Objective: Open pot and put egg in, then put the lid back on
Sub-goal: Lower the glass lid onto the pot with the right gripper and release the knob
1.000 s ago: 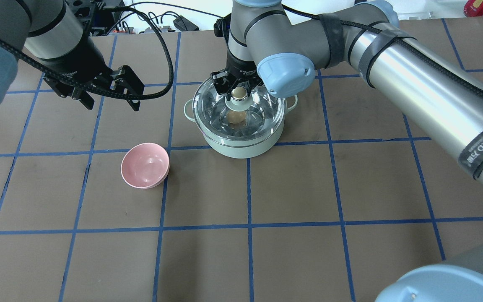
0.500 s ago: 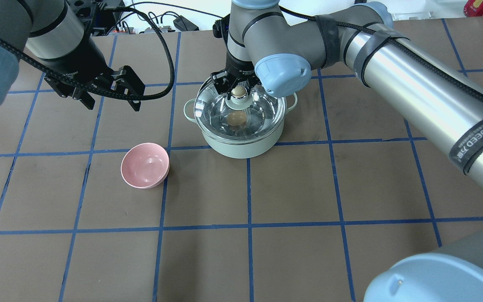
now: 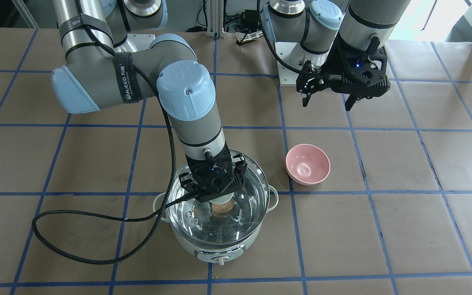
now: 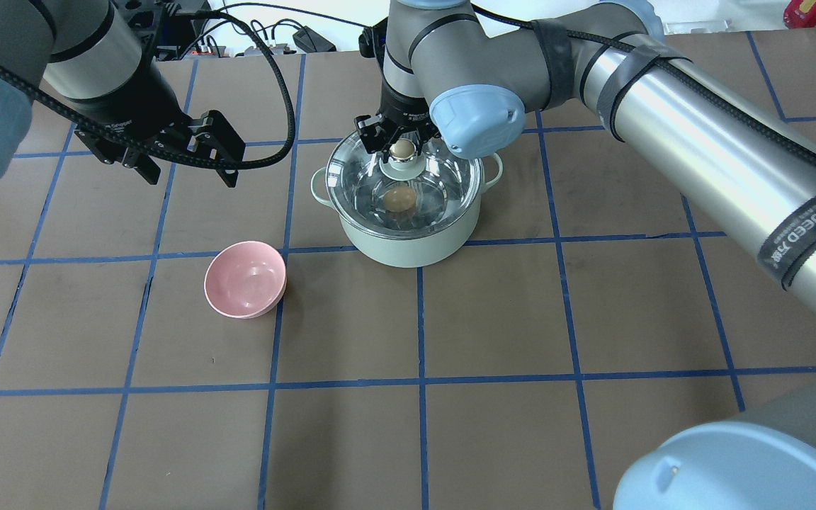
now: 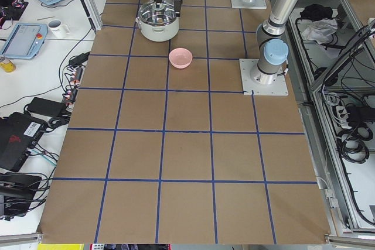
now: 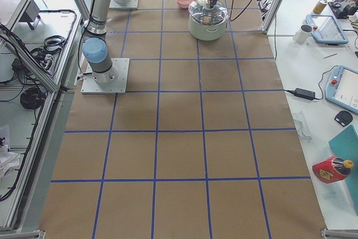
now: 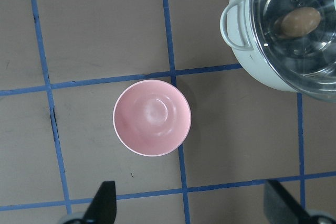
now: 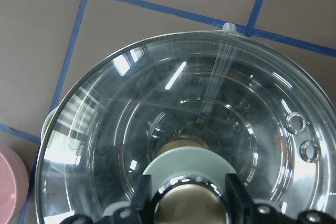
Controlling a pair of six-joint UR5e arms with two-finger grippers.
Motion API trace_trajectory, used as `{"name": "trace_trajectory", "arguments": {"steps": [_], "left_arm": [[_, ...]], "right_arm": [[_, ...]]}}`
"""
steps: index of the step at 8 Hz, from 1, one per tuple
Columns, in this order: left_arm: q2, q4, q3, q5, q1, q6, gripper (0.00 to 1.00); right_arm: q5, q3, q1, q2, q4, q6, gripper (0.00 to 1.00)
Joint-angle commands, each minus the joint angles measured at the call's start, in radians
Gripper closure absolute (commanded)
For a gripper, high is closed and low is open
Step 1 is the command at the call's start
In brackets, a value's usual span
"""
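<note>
Now, your pot (image 4: 408,248) sits upper centre in the overhead view, lid (image 4: 443,191) seated on it. Left claw (image 4: 188,177) hangs open, upper left; right claw (image 4: 402,145), nearer, pinches the knob (image 4: 402,150) from straight above, egg (image 4: 399,200) inside directly below. Release likely comes next.

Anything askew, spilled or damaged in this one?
Nothing stands out. The lid sits level on the pot, the egg lies whole inside, and the pink bowl stands upright nearby, with nothing spilled.

Brown table (image 4: 493,319), blue tape grid (image 4: 420,319); white side bench (image 5: 41,71), pendant (image 5: 22,31), possibly mug (image 5: 57,26); bright light.
</note>
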Motion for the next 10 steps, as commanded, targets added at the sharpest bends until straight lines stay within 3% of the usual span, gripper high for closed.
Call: {"name": "trace_trajectory", "arguments": {"steps": [1,10], "left_arm": [[-0.001,-0.001,-0.001,-0.002,0.0,0.0,0.0],[0.001,-0.006,0.018,-0.018,0.002,0.0,0.0]], "right_arm": [[-0.001,-0.002,0.0,0.007,-0.002,-0.005,1.0],[0.004,0.004,-0.005,0.008,-0.003,-0.019,1.0]]}}
